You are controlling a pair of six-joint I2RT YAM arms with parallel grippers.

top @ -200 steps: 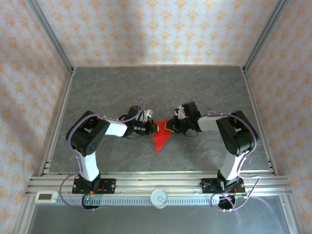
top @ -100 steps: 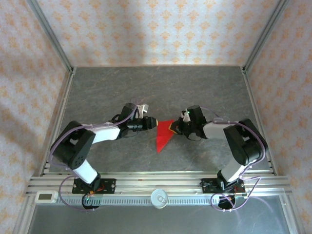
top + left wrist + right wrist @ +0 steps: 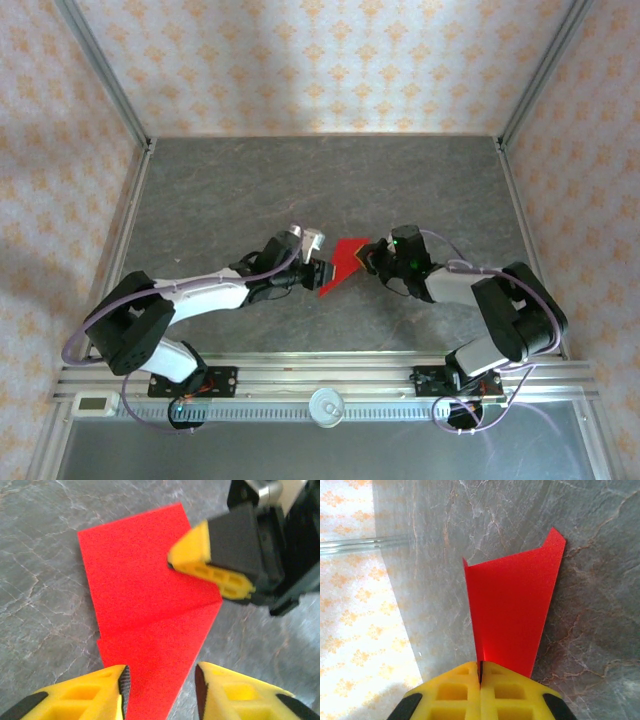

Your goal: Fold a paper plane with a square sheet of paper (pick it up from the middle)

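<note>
Where the two arms rise from the rail (image 3: pixel 320 380) at the bottom of the top view, they lean inward and meet at mid-frame over the grey counter (image 3: pixel 220 190). The left end effector (image 3: pixel 322 272) comes in from the left with its jaws spread. In the left wrist view its yellow fingers (image 3: pixel 80 697) stand apart along the bottom edge, and the narrow lower tip of the sheet of paper (image 3: pixel 145 605) lies in the gap between them, unclamped.

The red sheet, folded to a creased, tapering shape, sits just right of centre in the top view. The right end effector (image 3: pixel 370 257) is pressed together on the sheet's right-hand edge. In the right wrist view its fingers (image 3: pixel 455 690) meet at bottom centre, and the paper fans upward out of the seam, one flap standing off the counter. At the top of the frame are the patterned walls (image 3: pixel 330 70).
</note>
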